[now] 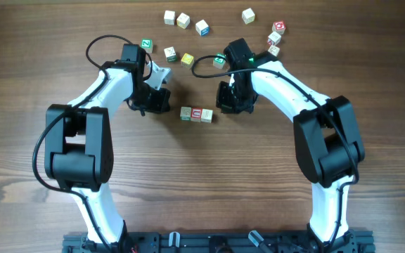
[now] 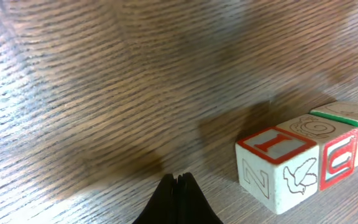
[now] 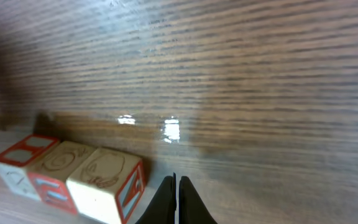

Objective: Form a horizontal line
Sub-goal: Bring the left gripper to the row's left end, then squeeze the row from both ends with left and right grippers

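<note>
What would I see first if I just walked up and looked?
Two big robot arms curl toward the middle of the wooden table, and a little row of three touching cubes sits between the left hand and the right hand. More loose cubes lie scattered at the far side.

Wooden table, loose cubes (scattered far side)
</note>
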